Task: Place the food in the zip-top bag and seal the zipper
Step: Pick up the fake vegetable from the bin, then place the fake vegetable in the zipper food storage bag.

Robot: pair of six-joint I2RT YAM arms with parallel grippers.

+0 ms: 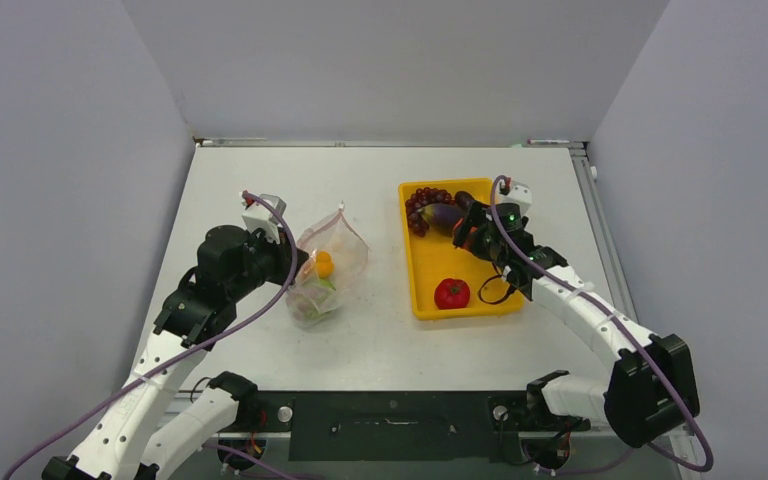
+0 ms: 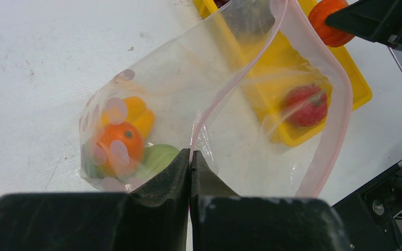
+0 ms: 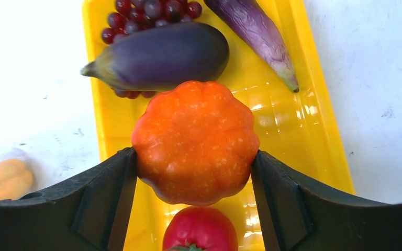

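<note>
The zip-top bag [image 1: 332,258] lies left of centre with its mouth gaping toward the tray; its pink-red zipper [image 2: 340,104] loops wide. Inside are an orange fruit [image 2: 116,146], a yellow piece [image 2: 140,116] and a green fruit [image 2: 157,159]. My left gripper [image 2: 190,156] is shut on the near lip of the bag's mouth. Over the yellow tray [image 3: 303,130], my right gripper [image 3: 192,152] is shut on an orange pumpkin-like piece [image 3: 194,138]. In the tray lie a dark eggplant [image 3: 162,55], a lighter purple eggplant [image 3: 256,31], a dark red grape bunch [image 3: 146,13] and a red tomato [image 3: 201,230].
The yellow tray [image 1: 430,270] sits right of centre, lengthwise toward the back wall. Grey walls close in on both sides and behind. A metal rail [image 1: 600,215] runs along the table's right edge. The arm bases stand at the near edge.
</note>
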